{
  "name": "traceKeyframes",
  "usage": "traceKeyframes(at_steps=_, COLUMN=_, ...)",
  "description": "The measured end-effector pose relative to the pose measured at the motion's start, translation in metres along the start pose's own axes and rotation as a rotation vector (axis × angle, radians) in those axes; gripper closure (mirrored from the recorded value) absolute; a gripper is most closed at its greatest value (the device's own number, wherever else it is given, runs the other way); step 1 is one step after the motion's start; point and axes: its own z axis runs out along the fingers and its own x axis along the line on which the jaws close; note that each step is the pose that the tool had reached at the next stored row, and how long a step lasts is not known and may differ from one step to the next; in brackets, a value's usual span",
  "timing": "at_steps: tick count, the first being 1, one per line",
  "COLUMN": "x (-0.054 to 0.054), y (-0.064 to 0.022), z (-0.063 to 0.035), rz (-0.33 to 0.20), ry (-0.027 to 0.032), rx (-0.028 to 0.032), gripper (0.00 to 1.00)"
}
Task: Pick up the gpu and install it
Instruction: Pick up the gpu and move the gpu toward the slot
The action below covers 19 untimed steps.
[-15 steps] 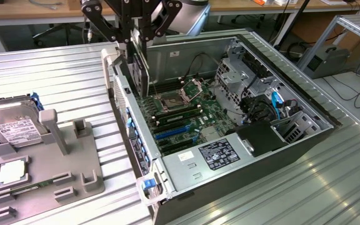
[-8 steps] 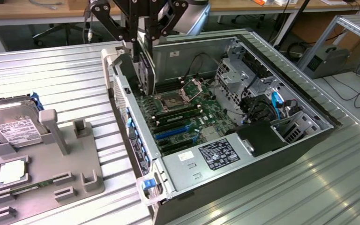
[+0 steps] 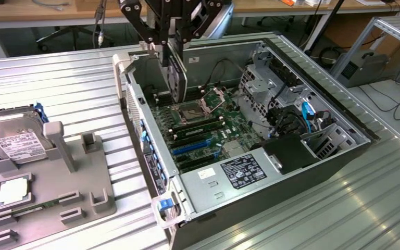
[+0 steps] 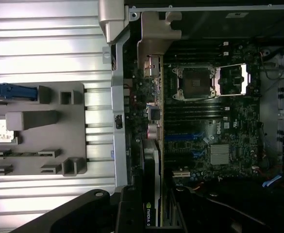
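The tool [image 3: 168, 48] is closed partway on the gpu [image 3: 177, 78], pinching the card's upper edge from both sides. The gpu hangs upright, edge down, at 12 o'clock in the exterior view, above the open computer case [image 3: 339, 151]. Its lower edge is well above the motherboard [image 3: 210, 127], just at 11 o'clock from the processor socket [image 3: 189, 111]; it does not touch the board. In the wrist view the gpu [image 4: 152, 167] runs out from the tool [image 4: 149, 216], near the blue slots [image 4: 183, 137]. On the table [image 3: 61, 78], at 8 o'clock from the case, sits a gray tray [image 3: 47, 203], with a hard drive [image 3: 16, 140] at its 11 o'clock corner.
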Motion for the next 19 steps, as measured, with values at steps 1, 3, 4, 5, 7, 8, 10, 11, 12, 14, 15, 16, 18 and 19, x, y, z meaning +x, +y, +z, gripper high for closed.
traceKeyframes(at_steps=1, x=-0.003, y=0.0003, z=0.0001, rz=0.000, ry=0.0001, rx=-0.0005, gripper=0.73)
traceKeyframes(at_steps=3, x=-0.011, y=0.0009, z=0.0003, rz=0.000, ry=0.0001, rx=-0.0017, gripper=0.73)
traceKeyframes(at_steps=4, x=-0.015, y=0.0012, z=0.0004, rz=-0.001, ry=0.0001, rx=-0.0022, gripper=0.73)
traceKeyframes(at_steps=5, x=-0.018, y=0.0015, z=0.0005, rz=-0.001, ry=0.0001, rx=-0.0026, gripper=0.73)
traceKeyframes(at_steps=7, x=-0.024, y=0.0018, z=0.0007, rz=-0.001, ry=0.0001, rx=-0.0033, gripper=0.73)
traceKeyframes(at_steps=8, x=-0.027, y=0.0021, z=0.0008, rz=-0.001, ry=0.0002, rx=-0.0037, gripper=0.73)
traceKeyframes(at_steps=10, x=-0.032, y=0.0024, z=0.0009, rz=-0.001, ry=0.0002, rx=-0.0044, gripper=0.73)
traceKeyframes(at_steps=11, x=-0.034, y=0.0025, z=0.0010, rz=-0.001, ry=0.0002, rx=-0.0048, gripper=0.73)
traceKeyframes(at_steps=12, x=-0.037, y=0.0027, z=0.0011, rz=-0.001, ry=0.0002, rx=-0.0054, gripper=0.73)
traceKeyframes(at_steps=14, x=-0.043, y=0.0030, z=0.0012, rz=-0.001, ry=0.0003, rx=-0.0066, gripper=0.73)
traceKeyframes(at_steps=15, x=-0.047, y=0.0032, z=0.0013, rz=-0.001, ry=0.0003, rx=-0.0071, gripper=0.73)
traceKeyframes(at_steps=16, x=-0.049, y=0.0034, z=0.0014, rz=-0.001, ry=0.0003, rx=-0.0076, gripper=0.73)
traceKeyframes(at_steps=18, x=-0.059, y=0.0040, z=0.0017, rz=-0.001, ry=0.0004, rx=-0.0093, gripper=0.73)
traceKeyframes(at_steps=19, x=-0.064, y=0.0043, z=0.0018, rz=-0.001, ry=0.0004, rx=-0.0102, gripper=0.73)
